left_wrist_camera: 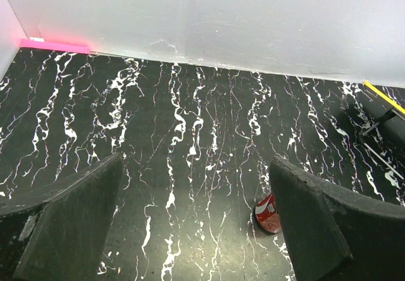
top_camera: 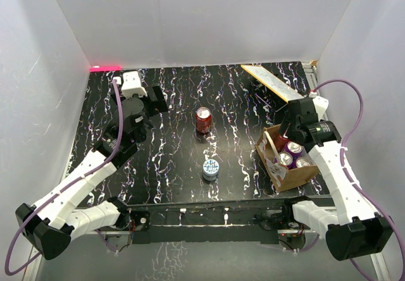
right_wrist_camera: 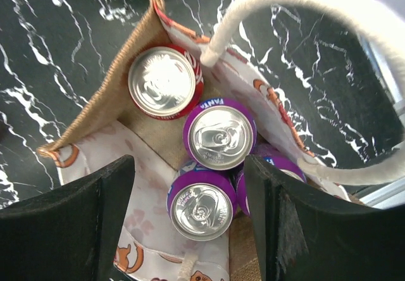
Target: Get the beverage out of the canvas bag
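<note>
The tan canvas bag [top_camera: 297, 174] stands open at the right of the table, with cream loop handles [right_wrist_camera: 304, 2]. Inside it stand a red can [right_wrist_camera: 163, 81] and purple cans [right_wrist_camera: 219, 134], [right_wrist_camera: 200, 206], with a third purple can partly hidden behind my right finger. My right gripper [right_wrist_camera: 190, 211] is open just above the bag's mouth, its fingers [right_wrist_camera: 82, 224] on either side of the nearest purple can without touching it. My left gripper [left_wrist_camera: 196, 230] is open and empty over the far left of the table. A red can [top_camera: 203, 120] and a blue-white can [top_camera: 211, 169] stand on the table outside the bag.
The red can also shows in the left wrist view [left_wrist_camera: 268, 213], beside my right-hand finger. A long flat yellow-edged board [top_camera: 276, 82] lies at the back right. A pink strip [top_camera: 105, 68] lies at the back left corner. White walls close in the table.
</note>
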Motion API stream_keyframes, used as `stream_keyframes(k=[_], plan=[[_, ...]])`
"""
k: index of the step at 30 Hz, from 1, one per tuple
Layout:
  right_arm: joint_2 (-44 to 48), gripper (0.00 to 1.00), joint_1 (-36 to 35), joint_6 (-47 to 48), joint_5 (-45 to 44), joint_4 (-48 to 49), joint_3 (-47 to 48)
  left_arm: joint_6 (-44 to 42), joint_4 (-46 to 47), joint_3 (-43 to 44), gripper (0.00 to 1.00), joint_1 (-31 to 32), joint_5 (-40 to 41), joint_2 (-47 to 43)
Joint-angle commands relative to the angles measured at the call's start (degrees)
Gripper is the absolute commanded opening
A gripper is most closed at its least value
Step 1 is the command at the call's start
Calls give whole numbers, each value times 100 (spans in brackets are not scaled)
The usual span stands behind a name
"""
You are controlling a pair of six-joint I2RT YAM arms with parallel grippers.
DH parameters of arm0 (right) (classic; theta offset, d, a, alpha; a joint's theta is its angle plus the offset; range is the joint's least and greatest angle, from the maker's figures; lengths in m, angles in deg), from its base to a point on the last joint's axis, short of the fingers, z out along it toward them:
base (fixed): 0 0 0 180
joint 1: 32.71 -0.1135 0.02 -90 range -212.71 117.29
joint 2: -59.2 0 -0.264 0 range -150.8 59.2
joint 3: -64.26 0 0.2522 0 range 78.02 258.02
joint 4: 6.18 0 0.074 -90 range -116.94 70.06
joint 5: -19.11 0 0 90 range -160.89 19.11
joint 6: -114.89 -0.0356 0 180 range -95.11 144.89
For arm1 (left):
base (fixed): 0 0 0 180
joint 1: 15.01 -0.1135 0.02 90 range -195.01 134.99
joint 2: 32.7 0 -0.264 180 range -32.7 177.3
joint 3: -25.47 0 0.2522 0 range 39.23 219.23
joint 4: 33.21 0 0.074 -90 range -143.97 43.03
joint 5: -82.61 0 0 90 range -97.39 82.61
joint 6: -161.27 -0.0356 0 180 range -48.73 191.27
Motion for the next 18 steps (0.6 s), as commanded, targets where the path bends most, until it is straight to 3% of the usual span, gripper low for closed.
stream_keyframes(k=[1, 10, 18], plan=[[-29, 71, 67, -248, 212, 421, -298, -13, 40, 211, 97, 64, 110, -241], [-135, 73, 79, 150, 528, 919, -425, -358, 367, 27, 97, 317, 441, 236], [-187, 75, 86, 171, 544, 824, -442, 350, 218, 499, 97, 317, -538, 564]])
